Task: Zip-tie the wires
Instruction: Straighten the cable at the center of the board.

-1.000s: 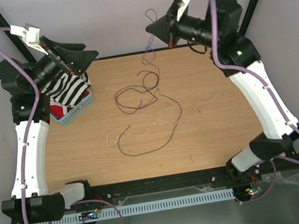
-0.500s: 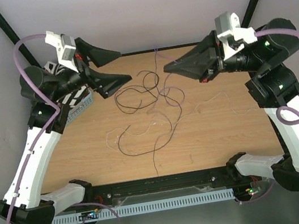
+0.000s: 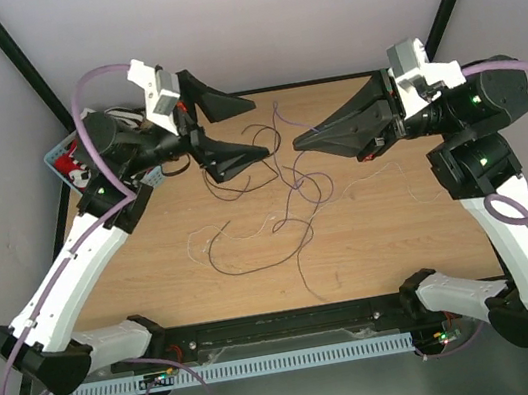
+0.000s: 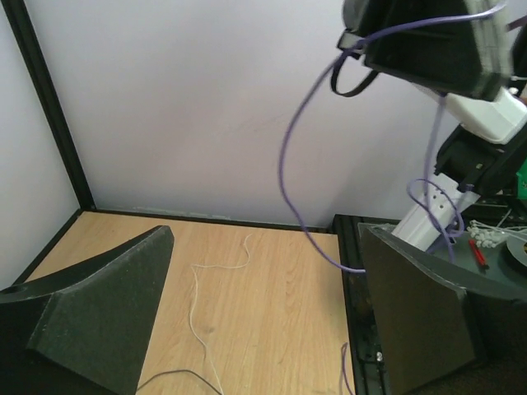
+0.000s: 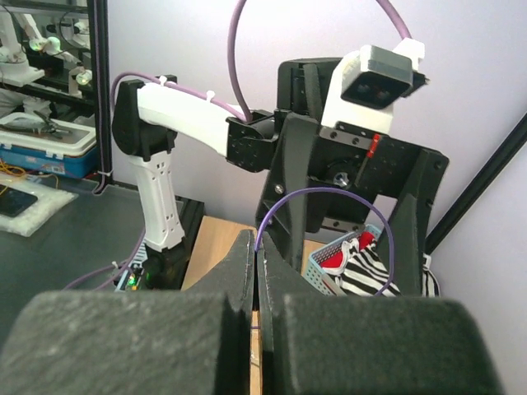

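Left hand: my left hand [image 3: 258, 124] is spread wide with its two dark fingers far apart and nothing held between them. It hangs above the surface [image 3: 401, 225] toward 11 o'clock in the top view.
Right hand: my right hand [image 3: 297, 141] is pressed closed, fingers flat together, pinching a thin purple strand [image 4: 282, 169]. It sits toward 1 o'clock, its tip aimed at the left hand.
Purple strand: from the left wrist camera it curves down through the air from the right hand to the edge of one left finger. I cannot tell whether it touches that finger.
Wires: the wires [image 3: 289, 193] lie as a loose tangle on the surface, at centre and a little toward 12 o'clock, below and between the two hands. There are dark loops, pale strands trailing toward 3 and 8 o'clock, and one thin end running toward 6 o'clock.
Basket: a blue basket [image 5: 329, 267] stands in the 10 o'clock corner behind my left arm, holding a black-and-white striped cloth [image 5: 370, 278].
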Action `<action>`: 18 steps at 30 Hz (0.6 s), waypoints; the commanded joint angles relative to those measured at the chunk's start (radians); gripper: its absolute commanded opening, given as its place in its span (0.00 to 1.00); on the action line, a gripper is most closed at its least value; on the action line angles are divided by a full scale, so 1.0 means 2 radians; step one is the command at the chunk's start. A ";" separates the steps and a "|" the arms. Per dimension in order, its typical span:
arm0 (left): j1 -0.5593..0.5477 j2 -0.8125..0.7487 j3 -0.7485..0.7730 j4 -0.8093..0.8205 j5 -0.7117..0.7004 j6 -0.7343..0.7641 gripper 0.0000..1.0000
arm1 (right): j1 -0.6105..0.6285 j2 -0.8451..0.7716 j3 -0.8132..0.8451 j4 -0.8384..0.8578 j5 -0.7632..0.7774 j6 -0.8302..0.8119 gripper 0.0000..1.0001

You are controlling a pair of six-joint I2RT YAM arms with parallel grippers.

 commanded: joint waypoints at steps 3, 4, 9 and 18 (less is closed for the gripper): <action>-0.016 0.043 0.029 0.023 -0.012 0.013 0.91 | 0.000 -0.005 -0.017 0.054 -0.017 0.025 0.03; -0.018 0.050 0.034 0.024 -0.009 0.012 0.89 | -0.001 -0.005 -0.018 0.056 -0.017 0.025 0.03; -0.032 0.079 0.053 0.037 -0.005 0.007 0.64 | -0.001 -0.004 -0.042 0.070 -0.011 0.029 0.03; -0.026 0.066 0.039 0.039 -0.019 0.024 0.00 | 0.000 -0.007 -0.068 0.063 0.005 0.011 0.04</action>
